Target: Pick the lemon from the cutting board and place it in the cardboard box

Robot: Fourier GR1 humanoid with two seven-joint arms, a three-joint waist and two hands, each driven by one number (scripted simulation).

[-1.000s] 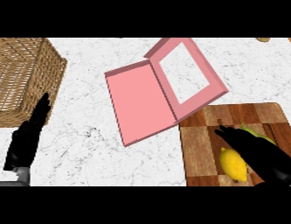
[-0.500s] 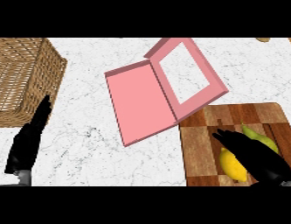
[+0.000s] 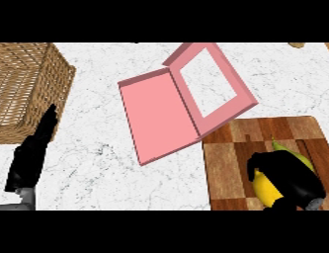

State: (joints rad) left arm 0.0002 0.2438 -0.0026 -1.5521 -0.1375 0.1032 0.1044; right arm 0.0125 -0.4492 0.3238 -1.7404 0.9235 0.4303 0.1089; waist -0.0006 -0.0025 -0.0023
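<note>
The yellow lemon (image 3: 264,189) lies on the wooden cutting board (image 3: 232,168) at the lower right. My right hand (image 3: 287,173) covers it from the right, fingers curled over its top and left side, so only the lemon's left part shows. The box (image 3: 159,116) is pink, flat and open, and lies at the counter's middle just up and left of the board, its windowed lid (image 3: 211,84) folded back to the right. My left hand (image 3: 28,158) rests open at the lower left, fingers pointing up, apart from everything.
A wicker basket (image 3: 14,89) fills the upper left, just above my left hand. A green-yellow fruit (image 3: 300,157) lies on the board behind my right hand. White marble counter (image 3: 101,163) stretches between the left hand and the board.
My right hand's fingers, straight over the lemon before, have curled down round it. The left hand has drifted slightly upward.
</note>
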